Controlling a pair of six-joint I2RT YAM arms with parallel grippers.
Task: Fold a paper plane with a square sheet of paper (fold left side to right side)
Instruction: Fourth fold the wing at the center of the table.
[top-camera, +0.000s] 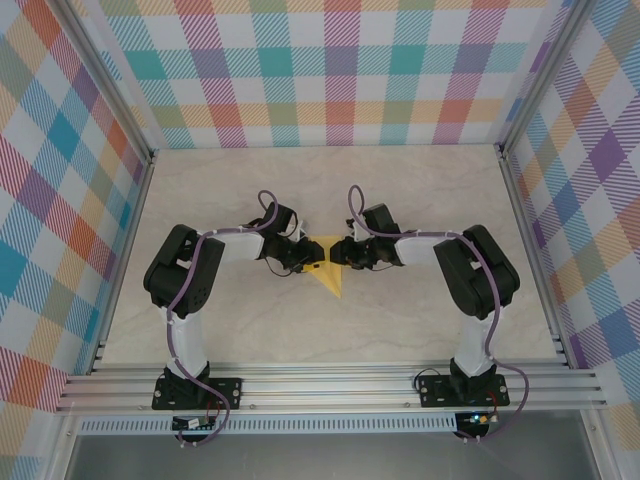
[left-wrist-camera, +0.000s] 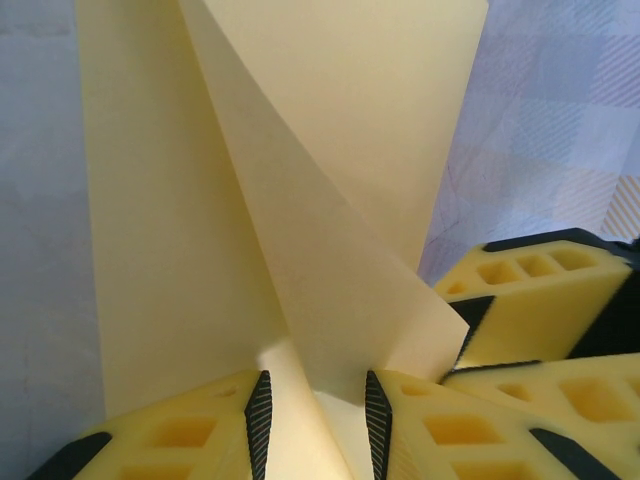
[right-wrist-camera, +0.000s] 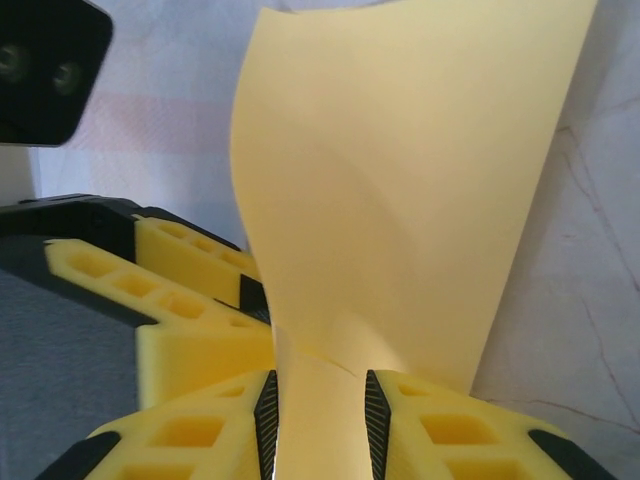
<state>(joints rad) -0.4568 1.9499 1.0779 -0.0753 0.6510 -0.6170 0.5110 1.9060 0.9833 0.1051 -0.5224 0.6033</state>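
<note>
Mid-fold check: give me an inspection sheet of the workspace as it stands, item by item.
surface: pale marbled table top; the bare parts look clean.
job's things: yellow sheet of paper at the centre, partly folded, with a pointed tip toward the arm bases; in the wrist views it rises and curls.
clutter: nothing seen.
grippers: left gripper and right gripper meet at the centre, each part open at the paper, with a gap between its ribbed pads.
cables: purple cables run along both arms and loop above the wrists.
surroundings: plaid walls; aluminium frame rails along the near edge.
</note>
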